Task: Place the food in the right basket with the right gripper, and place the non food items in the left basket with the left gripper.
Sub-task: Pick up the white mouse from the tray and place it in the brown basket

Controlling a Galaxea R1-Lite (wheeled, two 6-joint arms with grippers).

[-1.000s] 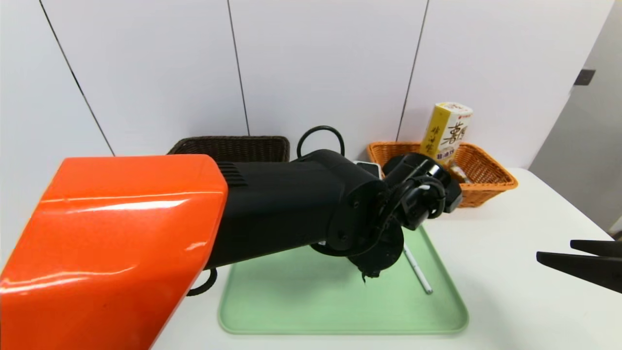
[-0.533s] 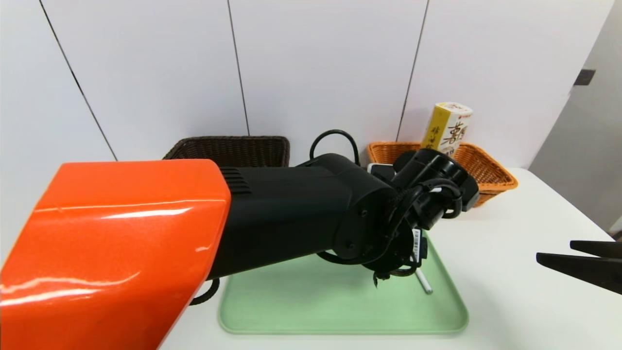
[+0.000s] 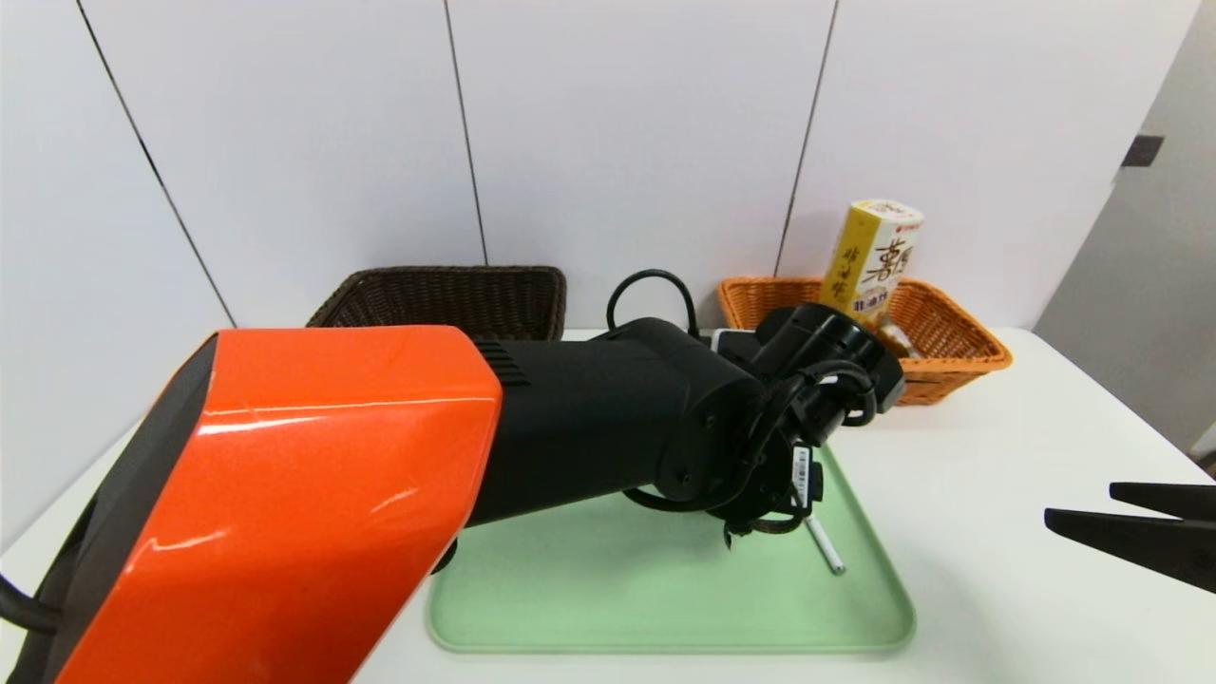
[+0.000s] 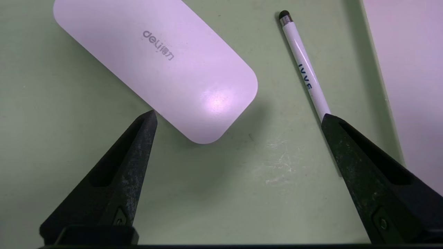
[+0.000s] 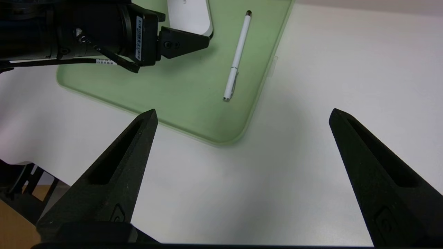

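Left wrist view has the left claw (image 4: 239, 112) wide open and empty over the green rectangular tray (image 4: 277, 207), white pen (image 4: 306, 65) near the tray's side edge!

1. Your left arm hid the middle of the green tray (image 3: 665, 608) from the head view, along with most of the white case (image 4: 173, 69).
2. The left wrist view's edge cut off one end of that case for you.
3. The left end effector (image 4: 238, 112) covered part of the white pen (image 4: 304, 65).
4. Your right end effector (image 5: 244, 110) ran off the head view's edge.
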